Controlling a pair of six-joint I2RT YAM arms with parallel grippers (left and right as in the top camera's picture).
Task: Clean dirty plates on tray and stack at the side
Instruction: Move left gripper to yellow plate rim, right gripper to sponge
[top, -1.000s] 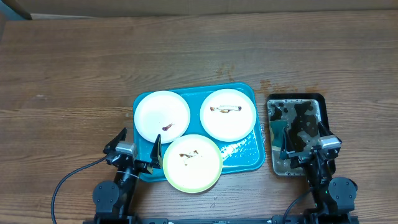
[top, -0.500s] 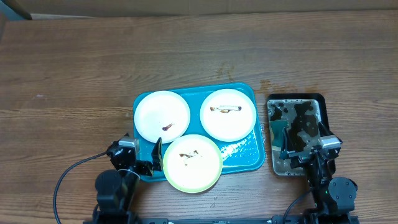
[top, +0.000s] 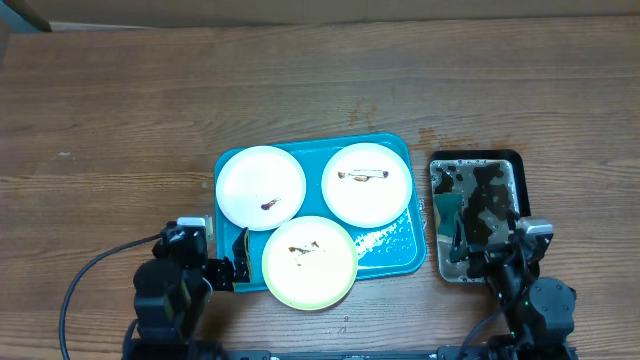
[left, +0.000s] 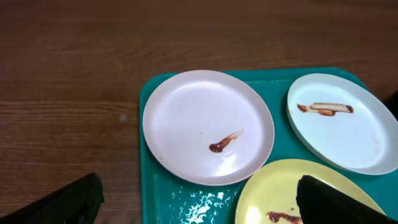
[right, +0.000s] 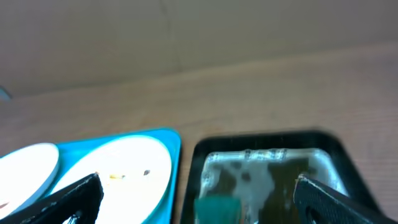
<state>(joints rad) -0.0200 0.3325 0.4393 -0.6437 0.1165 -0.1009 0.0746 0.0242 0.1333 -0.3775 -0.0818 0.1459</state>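
On the wooden table (top: 120, 120) sits the turquoise tray (top: 395, 243), and just right of it a black tray (top: 522, 160) of murky water. The turquoise tray holds three smeared plates: white far-left (top: 260, 187), white far-right (top: 367, 183), yellow-green-rimmed (top: 310, 262) overhanging its near edge. At the tray's near-left corner the left gripper (left: 199, 200) gapes wide and empty, as does the right gripper (right: 196, 200) off the tray's right side.

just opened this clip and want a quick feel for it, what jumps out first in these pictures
The bright turquoise tray in the middle of the wooden table catches the eye first. It carries a white plate back left, another white plate back right, and a yellow-green plate in front, sticking out over the near edge; each has a small brown smear. Just right of it sits a black tray of murky water.
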